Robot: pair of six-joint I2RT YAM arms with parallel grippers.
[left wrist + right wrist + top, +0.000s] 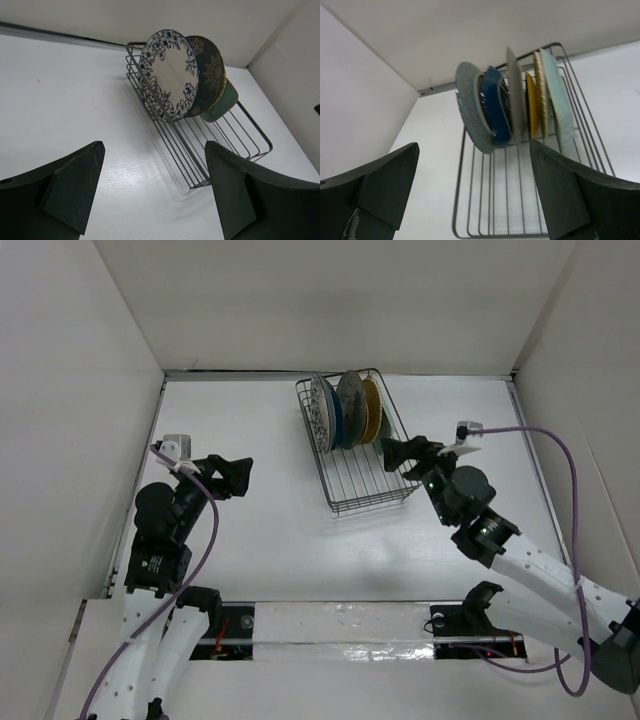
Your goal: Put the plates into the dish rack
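The dark wire dish rack stands at the back middle of the table. Several plates stand upright in its far end. From the left they are the blue-floral plate, the dark blue one, the grey one and a mustard-yellow one. The left wrist view shows the floral face and the pale green plate. The right wrist view shows the dark blue, yellow and pale green plates edge-on. My left gripper is open and empty, left of the rack. My right gripper is open and empty at the rack's right rim.
White walls close the table in at the back and both sides. The near half of the rack holds no plates. A purple cable loops over the right arm.
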